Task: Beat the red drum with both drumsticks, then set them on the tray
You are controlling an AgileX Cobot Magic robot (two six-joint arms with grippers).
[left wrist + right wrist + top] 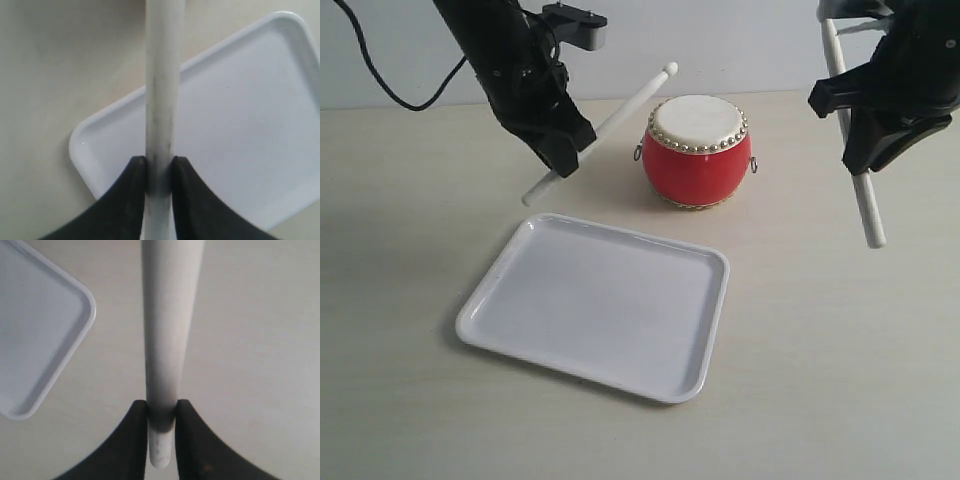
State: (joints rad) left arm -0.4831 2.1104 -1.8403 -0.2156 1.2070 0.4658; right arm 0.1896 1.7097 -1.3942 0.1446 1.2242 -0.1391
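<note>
The left jaws are clamped on the left drumstick (630,103). Its long axis slants up toward the red drum (697,150), with the tip raised just beside the skin and clear of it. The right jaws grip the right drumstick (868,210), which hangs almost upright over the counter (820,350), well to the drum's right. The left stick looks nearer to striking. The tray (600,300) lies in front of the drum, below the left stick.

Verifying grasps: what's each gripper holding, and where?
Left gripper: drumstick, pinched near its butt end. Right gripper: other drumstick, also near the butt end.
</note>
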